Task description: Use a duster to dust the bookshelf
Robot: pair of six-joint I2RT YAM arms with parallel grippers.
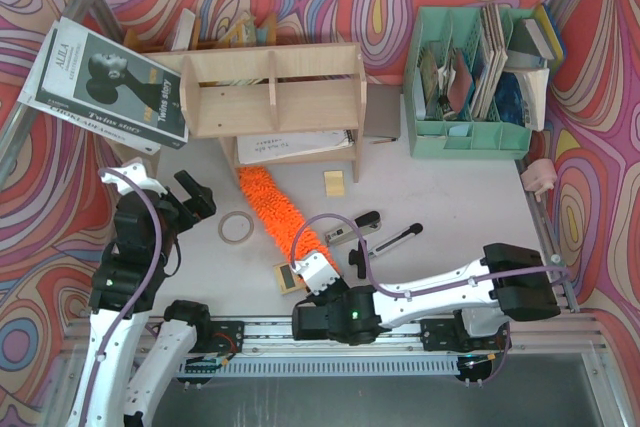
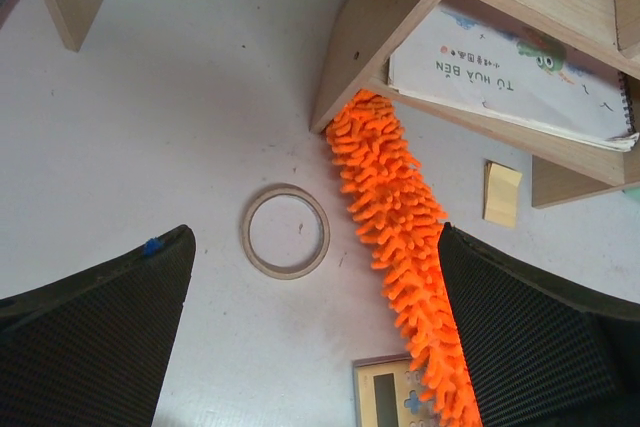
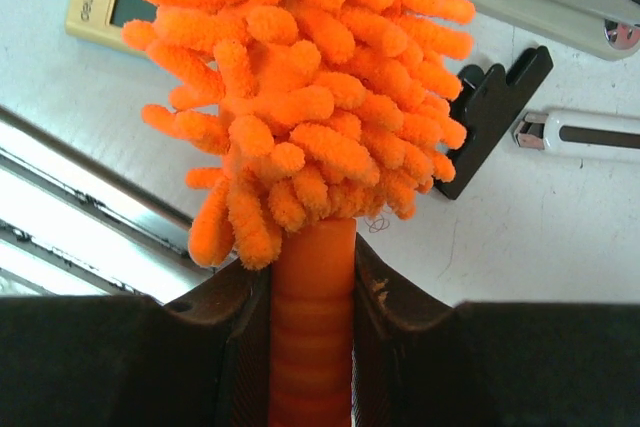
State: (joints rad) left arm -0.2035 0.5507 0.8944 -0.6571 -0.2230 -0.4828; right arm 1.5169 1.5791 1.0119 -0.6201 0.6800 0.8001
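The plywood bookshelf (image 1: 270,87) stands at the back middle, with a spiral notebook (image 1: 295,145) on its bottom tier. The orange duster (image 1: 275,209) lies on the table, its far tip under the shelf's bottom edge. My right gripper (image 1: 318,269) is shut on the duster's ribbed orange handle (image 3: 312,327), just behind the fluffy head (image 3: 300,77). My left gripper (image 1: 195,194) is open and empty above the table, left of the duster (image 2: 395,207). The shelf's side panel (image 2: 370,37) shows in the left wrist view.
A tape ring (image 1: 235,228) lies between my left gripper and the duster. A calculator (image 1: 289,276), a stapler (image 1: 352,228), a white utility knife and a sticky pad (image 1: 334,183) lie nearby. A mint-green organiser (image 1: 468,82) stands back right. A magazine (image 1: 105,82) leans back left.
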